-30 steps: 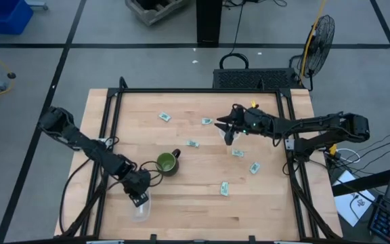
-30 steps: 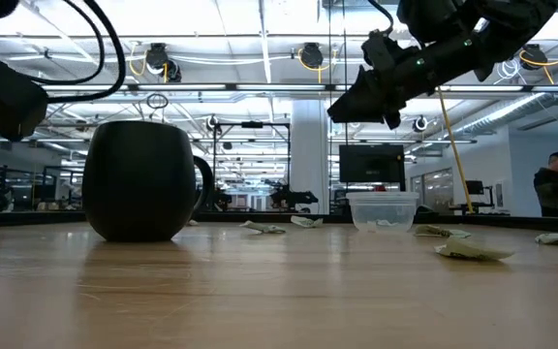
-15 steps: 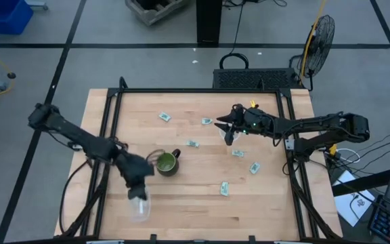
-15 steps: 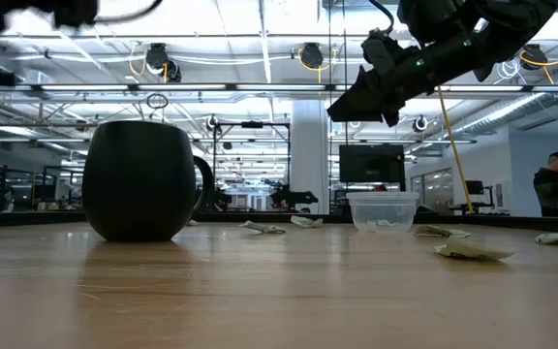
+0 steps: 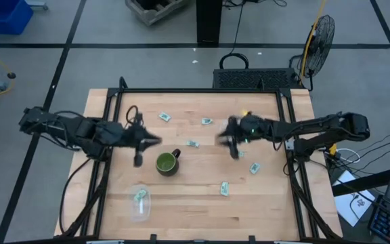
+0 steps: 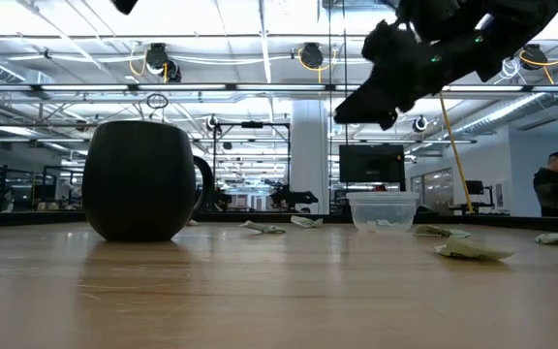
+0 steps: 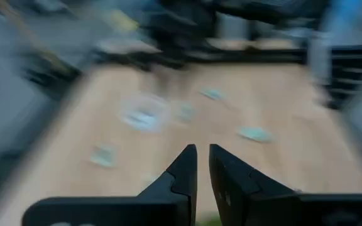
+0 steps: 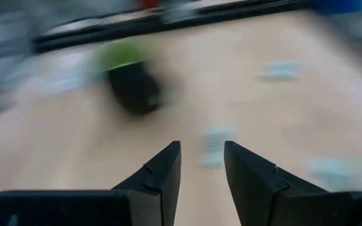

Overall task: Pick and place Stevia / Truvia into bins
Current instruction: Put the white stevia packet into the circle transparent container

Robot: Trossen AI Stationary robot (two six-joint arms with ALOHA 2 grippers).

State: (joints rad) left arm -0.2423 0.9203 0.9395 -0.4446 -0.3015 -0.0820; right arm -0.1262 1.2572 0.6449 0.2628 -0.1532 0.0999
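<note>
Jaws: left gripper (image 7: 202,164) nearly closed, empty | right gripper (image 8: 202,162) parted, empty

A light tan wood table (image 5: 195,203) is framed by a black rail. The mug (image 5: 166,164) is seen as dark green, with a brighter green inside. The sachets (image 5: 164,116) are pale green and white. A clear see-through tub (image 6: 383,210) is shown too. Both arms are dark, nearly black, with a small green light spotted near the right gripper (image 5: 233,139).
</note>
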